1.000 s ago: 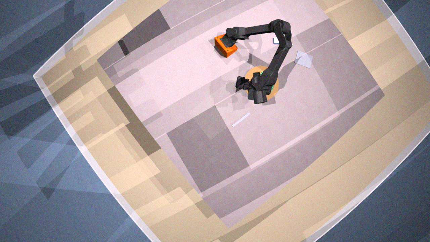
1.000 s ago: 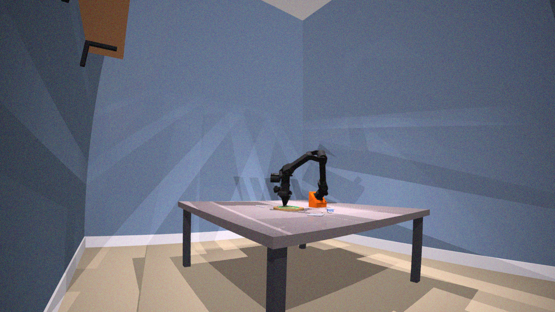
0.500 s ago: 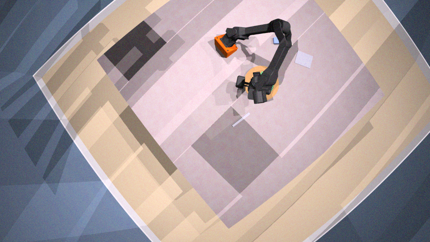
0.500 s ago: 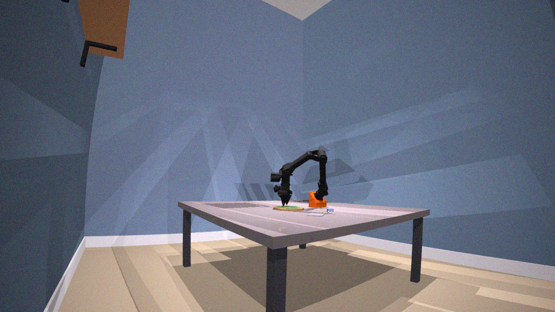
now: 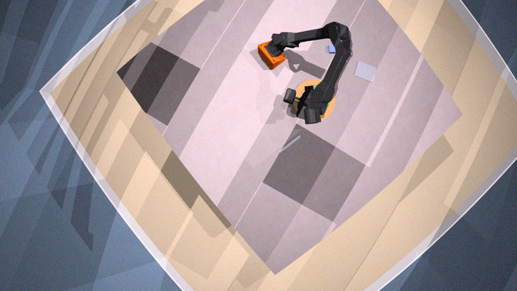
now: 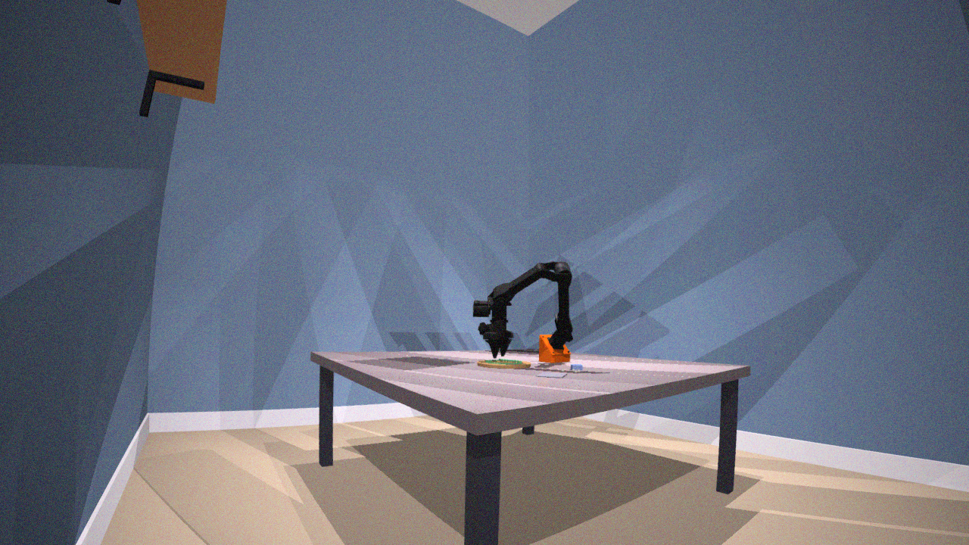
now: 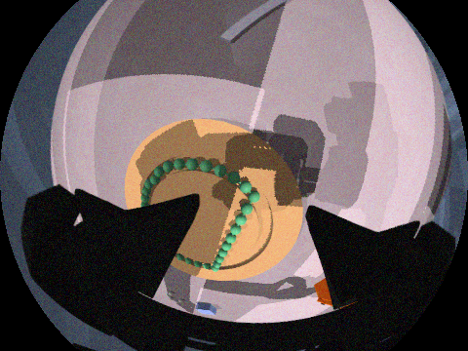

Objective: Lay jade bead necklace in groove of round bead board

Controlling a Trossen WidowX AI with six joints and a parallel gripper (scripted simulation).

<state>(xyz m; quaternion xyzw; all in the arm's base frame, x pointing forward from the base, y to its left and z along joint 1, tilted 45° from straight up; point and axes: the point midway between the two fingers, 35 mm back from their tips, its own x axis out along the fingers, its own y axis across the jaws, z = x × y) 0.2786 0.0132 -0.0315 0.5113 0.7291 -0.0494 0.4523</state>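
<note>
The round bead board (image 5: 301,83) (image 6: 521,366) (image 7: 288,224) lies on the table under my gripper (image 6: 498,356) (image 7: 254,207). The gripper is open, its fingertips wide apart just above the board, holding nothing. The jade bead necklace (image 5: 327,106) (image 7: 191,164) lies on the board. In the wrist view its upper arc curves along the ring, while its right side runs nearly straight from a corner between the fingertips down to a lower corner, inside the bare curve of the groove (image 7: 271,224). The left finger hides part of its left side.
A thin grey strip (image 5: 289,143) (image 7: 253,19) lies beyond the board. A pale square plate (image 5: 365,71) (image 6: 551,375) and a small blue block (image 5: 331,48) (image 6: 576,366) (image 7: 206,308) lie on the board's other side. The arm stands on its orange base (image 5: 271,63) (image 7: 323,292).
</note>
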